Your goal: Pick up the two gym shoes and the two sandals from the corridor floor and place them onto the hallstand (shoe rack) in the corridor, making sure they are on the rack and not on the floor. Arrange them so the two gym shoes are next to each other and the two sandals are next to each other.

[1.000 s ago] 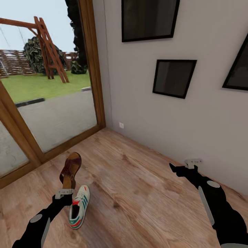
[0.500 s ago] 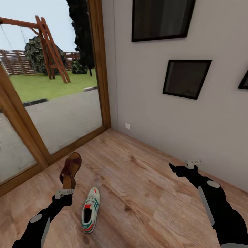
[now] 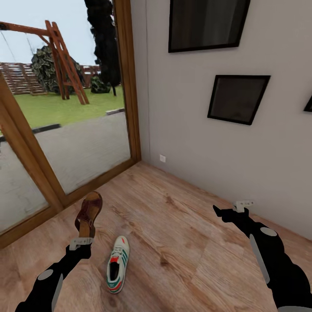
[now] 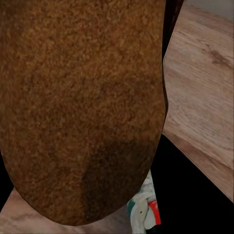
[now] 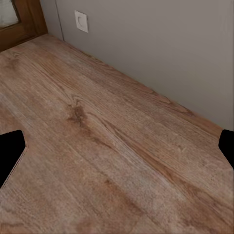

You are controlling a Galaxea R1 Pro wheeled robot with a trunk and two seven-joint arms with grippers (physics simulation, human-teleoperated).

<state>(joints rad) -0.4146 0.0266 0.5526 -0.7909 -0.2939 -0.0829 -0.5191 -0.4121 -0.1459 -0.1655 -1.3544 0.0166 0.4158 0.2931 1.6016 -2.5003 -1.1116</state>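
One sandal [image 3: 89,213] is gripped at its heel end by the left gripper [image 3: 81,242] and is held upright above the corridor floor [image 3: 173,242], toe pointing up and away, as seen from the head view. One gym shoe [image 3: 117,270] is seen lying on the planks just right of that gripper, sole down, toe toward the far wall. In the left wrist view the sandal's brown insole [image 4: 83,107] is seen at close range, and the gripper's fingers show partly at both sides of it; a small part of the gym shoe [image 4: 144,214] is glimpsed past its edge, cut off by the frame. The right gripper [image 3: 227,213] is held out over bare floor near the grey wall [image 3: 225,143], its jaws spread with nothing between them. In the right wrist view the wood planks [image 5: 107,146] and a white wall socket [image 5: 81,21] are shown, with the dark fingertips [image 5: 9,153] cut off at both frame edges. Three dark framed pictures [image 3: 237,98] are seen on the wall, partly cropped, and a glass door [image 3: 65,108] is seen at the far left.
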